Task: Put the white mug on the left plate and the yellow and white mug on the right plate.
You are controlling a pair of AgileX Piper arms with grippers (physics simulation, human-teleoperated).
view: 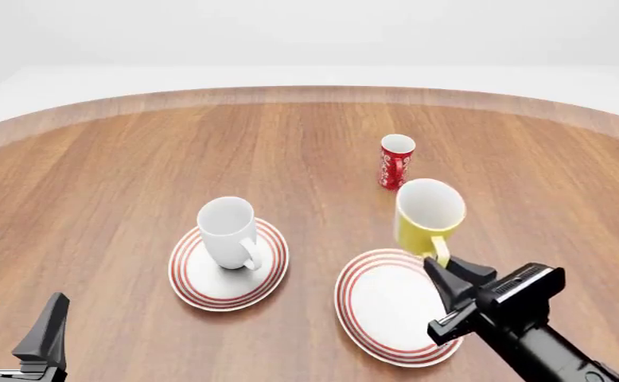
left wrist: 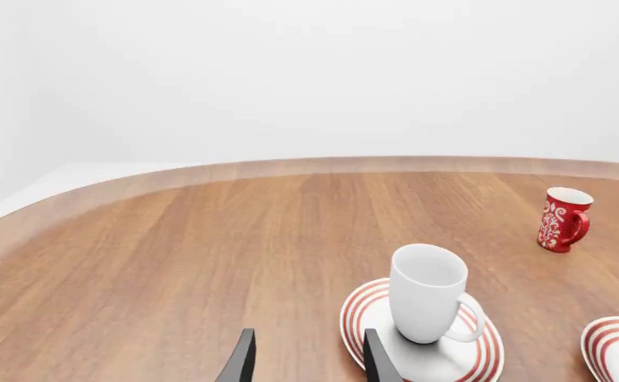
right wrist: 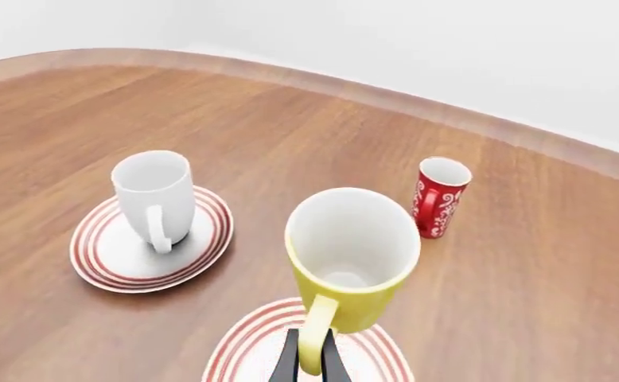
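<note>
Gripping the yellow and white mug (view: 430, 213) by its handle, right gripper (view: 445, 274) holds it raised at the right plate (view: 379, 310) 1 o'clock rim. Left gripper (view: 17, 325) released, low at 7 o'clock, well apart from white mug (view: 229, 231) on left plate (view: 188, 274).

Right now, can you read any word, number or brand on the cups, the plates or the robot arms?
None can be read.
Red cup: white curly ornament only, no letters.
White mug, yellow mug: plain.
Both plates: red rings only.
</note>
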